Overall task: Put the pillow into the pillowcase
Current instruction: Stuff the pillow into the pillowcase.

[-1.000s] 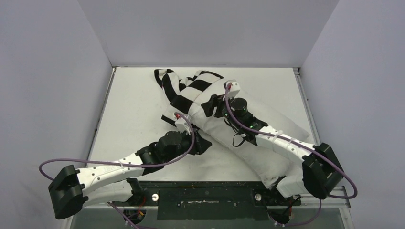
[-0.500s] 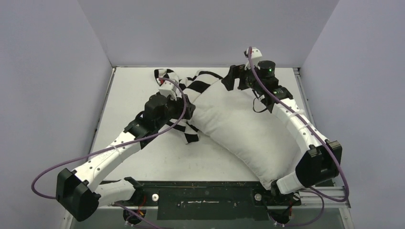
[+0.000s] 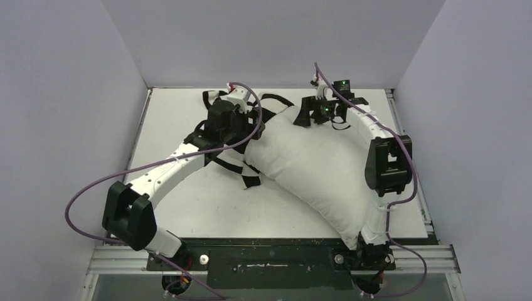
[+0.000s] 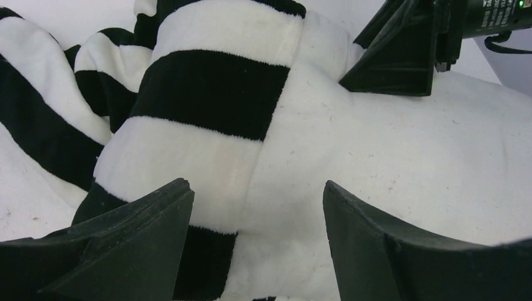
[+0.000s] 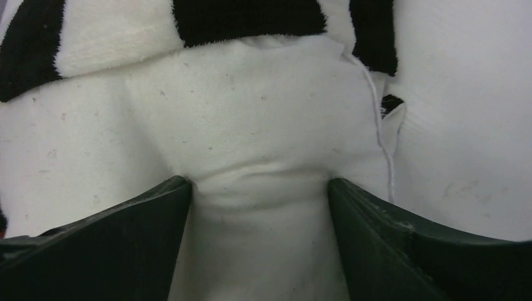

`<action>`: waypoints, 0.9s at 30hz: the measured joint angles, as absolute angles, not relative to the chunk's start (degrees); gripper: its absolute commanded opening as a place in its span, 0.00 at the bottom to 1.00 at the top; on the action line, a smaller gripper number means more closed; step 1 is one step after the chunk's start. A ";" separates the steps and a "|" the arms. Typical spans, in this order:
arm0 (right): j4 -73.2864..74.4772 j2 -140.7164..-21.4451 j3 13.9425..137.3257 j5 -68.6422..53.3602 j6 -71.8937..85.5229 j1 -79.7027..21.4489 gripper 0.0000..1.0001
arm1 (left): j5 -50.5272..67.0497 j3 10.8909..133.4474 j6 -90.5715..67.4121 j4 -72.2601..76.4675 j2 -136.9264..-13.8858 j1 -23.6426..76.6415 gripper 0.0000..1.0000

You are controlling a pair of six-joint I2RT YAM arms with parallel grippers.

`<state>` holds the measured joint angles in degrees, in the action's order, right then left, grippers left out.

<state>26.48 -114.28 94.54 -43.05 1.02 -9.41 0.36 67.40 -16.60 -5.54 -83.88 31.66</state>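
The off-white pillow (image 3: 313,163) lies diagonally from the far middle of the table to the near right corner. The striped pillowcase (image 3: 213,103) is bunched at its far left end and overlaps that end (image 4: 207,94). My left gripper (image 3: 254,122) is open. It hovers over the case's edge where that meets bare pillow (image 4: 389,157), and nothing is between its jaws (image 4: 256,188). My right gripper (image 3: 305,116) stands at the pillow's far end. Its jaws are wide (image 5: 258,183), with the fingertips sunk into the pillow (image 5: 251,125), which bulges between them. The case's edge (image 5: 113,31) lies just beyond.
Grey walls close in the white table (image 3: 175,207) on the left, right and far sides. A metal rail (image 3: 270,257) with both arm bases runs along the near edge. Purple cables loop off both arms. The right gripper (image 4: 395,56) shows close by in the left wrist view.
The left gripper went to the pillow's far end, up along the left side; the right one was already near there. The striped cloth now covers less of the pillow. Both jaws stand wider.
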 measured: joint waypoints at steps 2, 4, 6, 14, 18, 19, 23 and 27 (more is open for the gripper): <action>26.59 -114.91 93.51 -45.54 0.45 -9.43 0.45 | 0.51 68.36 -15.77 -4.80 -85.95 31.66 0.72; 25.08 -113.80 91.35 -46.98 0.54 -9.50 0.20 | 0.51 69.41 -15.25 -4.14 -88.31 31.66 0.71; 23.20 -111.74 88.42 -47.44 1.15 -9.80 0.00 | 0.58 70.37 -14.74 -3.73 -90.70 31.66 0.71; 11.46 -102.10 76.05 -47.37 10.00 -11.90 0.00 | -0.75 73.54 -10.63 -2.83 -96.53 32.91 0.66; 3.70 -97.62 68.69 -46.74 16.12 -12.69 0.00 | -5.61 75.72 -6.57 -3.22 -97.54 36.49 0.40; 2.13 -96.68 67.31 -46.54 17.52 -12.99 0.00 | -6.74 75.94 -5.61 -3.20 -97.56 37.56 0.28; -2.98 -93.71 63.55 -44.86 22.26 -15.11 0.00 | -12.88 76.97 -1.45 -3.42 -97.56 41.58 0.00; -9.15 -90.39 58.74 -42.78 27.75 -16.97 0.00 | -17.69 78.08 1.78 -3.77 -97.51 44.66 0.00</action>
<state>-9.15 -90.39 58.74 -42.78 27.75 -16.97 -17.69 78.08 1.78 -3.77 -97.51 44.66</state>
